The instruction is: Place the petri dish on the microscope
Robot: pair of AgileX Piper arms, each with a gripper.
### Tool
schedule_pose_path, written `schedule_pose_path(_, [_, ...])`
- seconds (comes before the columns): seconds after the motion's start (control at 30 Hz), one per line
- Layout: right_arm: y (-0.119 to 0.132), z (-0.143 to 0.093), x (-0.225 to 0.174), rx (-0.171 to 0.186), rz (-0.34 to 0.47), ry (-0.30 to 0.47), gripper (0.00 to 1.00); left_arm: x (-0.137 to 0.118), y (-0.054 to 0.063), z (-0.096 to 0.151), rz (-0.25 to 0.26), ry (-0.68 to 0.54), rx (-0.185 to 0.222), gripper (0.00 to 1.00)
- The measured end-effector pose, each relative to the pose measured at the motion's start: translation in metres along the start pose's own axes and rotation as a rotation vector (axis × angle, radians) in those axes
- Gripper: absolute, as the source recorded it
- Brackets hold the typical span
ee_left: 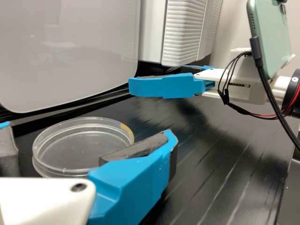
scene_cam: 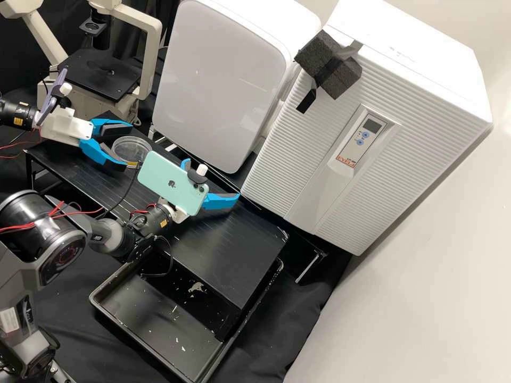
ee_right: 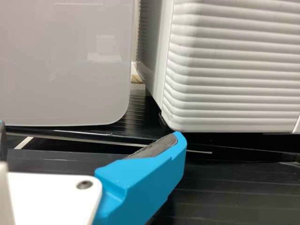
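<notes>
Closest to the high view's camera comes the dark grey right arm, carrying the right tool over the worktop. Its blue fingers stand spread, with dark pads on their inner faces. A pale green phone is mounted over its wrist, and a black cable loops down from it.

Farther off, the left tool is spread too, its fingers on either side of the clear, round petri dish. The dish lies flat on the worktop; whether either pad touches it cannot be told. In the left wrist view a yellow-brown patch shows on the dish's rim. Another phone sits above the left wrist.

Beyond the dish, and apart from it, stands the microscope, cream-framed with a black stage. Behind the worktop is a white appliance with a smooth, glossy front, and next to it a larger ribbed white cabinet bearing a small control panel. A dark foam block is fixed at the cabinet's upper edge. Partly under the worktop sits a black tray flecked with white bits.
</notes>
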Motion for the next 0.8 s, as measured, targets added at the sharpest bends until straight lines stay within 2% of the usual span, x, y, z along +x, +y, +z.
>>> schedule_pose_path(0.13, [0.000,0.000,0.000,0.000,0.000,0.000,1.00,0.003,-0.005,0.001,-0.016,-0.005,-0.005,1.00])
schedule_pose_path(0.27, [0.000,0.000,0.000,0.000,0.000,0.000,1.00,0.006,-0.010,0.003,-0.025,-0.010,0.043,1.00])
schedule_pose_path(0.5, [0.000,0.000,0.000,0.000,0.000,0.000,1.00,0.008,-0.009,0.005,-0.007,0.003,0.104,1.00])
schedule_pose_path(0.8, [0.000,0.000,0.000,0.000,0.000,0.000,1.00,0.011,-0.009,0.003,-0.004,0.014,0.089,1.00])
